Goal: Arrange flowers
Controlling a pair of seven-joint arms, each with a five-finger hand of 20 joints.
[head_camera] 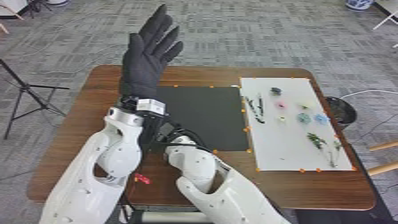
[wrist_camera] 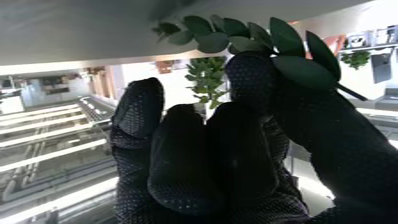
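In the head view my left hand is raised over the table's far left, fingers straight. My right hand is mostly hidden behind the left forearm. In the right wrist view my right hand pinches a leafy green sprig between thumb and finger. Beyond its fingers, another green sprig shows. On the white board lie dark stems, a dark blue flower, a pink flower, pale blue-green flowers, a green sprig and a thin stem.
A black mat lies left of the white board on the wooden table. Near the left forearm is a small red object. A dark bin stands beyond the right edge, and a black tripod stands on the left.
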